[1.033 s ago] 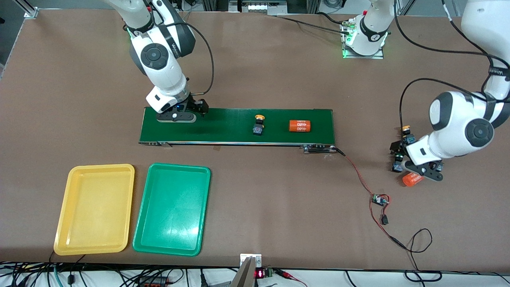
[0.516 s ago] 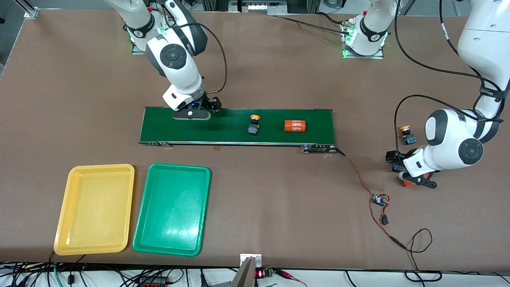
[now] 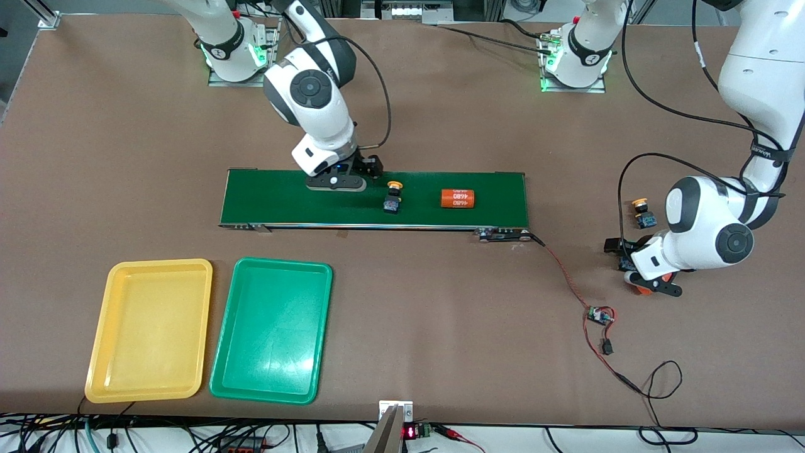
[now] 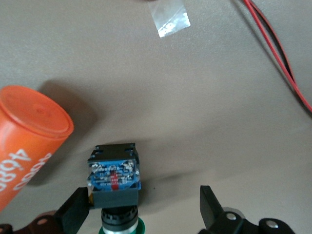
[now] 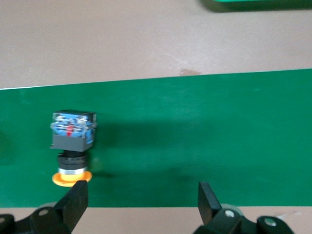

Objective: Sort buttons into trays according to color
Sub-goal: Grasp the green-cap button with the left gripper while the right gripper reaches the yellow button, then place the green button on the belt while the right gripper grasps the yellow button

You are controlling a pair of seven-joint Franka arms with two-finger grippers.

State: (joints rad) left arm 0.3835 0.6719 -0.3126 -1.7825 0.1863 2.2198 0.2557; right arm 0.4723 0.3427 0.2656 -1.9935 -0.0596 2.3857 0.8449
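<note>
I see the right gripper (image 3: 336, 183) spread wide over the belt (image 3: 283, 198) beside a yellow button (image 3: 392, 196); the left gripper (image 4: 141, 214) gapes around a green button (image 4: 114, 178) on the table (image 3: 440, 302).

On my brown worktop (image 3: 440, 314) lie a yellow tray (image 3: 100, 352), a green tray (image 3: 321, 327), a dark-green belt (image 3: 277, 204) carrying a yellow-capped, black-and-blue button (image 3: 393, 196) and an orange cylinder (image 3: 457, 199) printed white, and red-black wires (image 3: 569, 283).
</note>
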